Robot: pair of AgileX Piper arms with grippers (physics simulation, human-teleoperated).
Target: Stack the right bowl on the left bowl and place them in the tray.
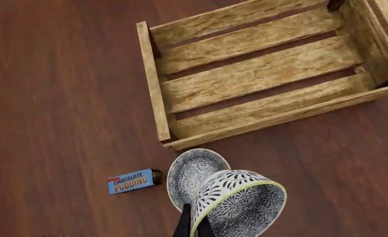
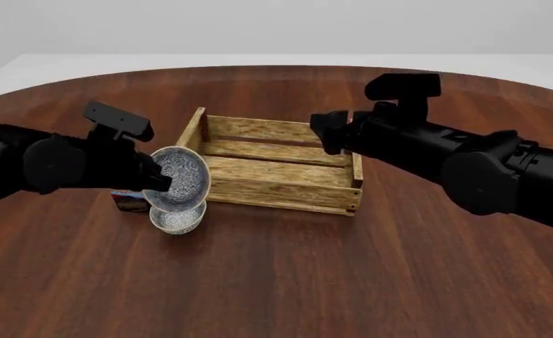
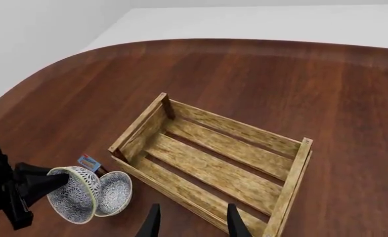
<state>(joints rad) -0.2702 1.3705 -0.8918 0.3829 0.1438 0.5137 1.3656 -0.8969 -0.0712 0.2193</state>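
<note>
While left jaws (image 2: 160,184) grip tilted right bowl (image 2: 181,179) above left bowl (image 2: 177,219): tray (image 2: 278,166) bare; right jaws (image 3: 192,222) parted, unladen.

We logged the tray (image 2: 276,172), a slatted light-wood crate, flat and empty. The left bowl (image 2: 177,219), speckled off-white, sat upright just off its near-left corner; the right bowl (image 2: 184,179) hung tilted above it.

Rough wooden tray (image 2: 276,176) on smooth wood-grain table (image 2: 351,282).
</note>
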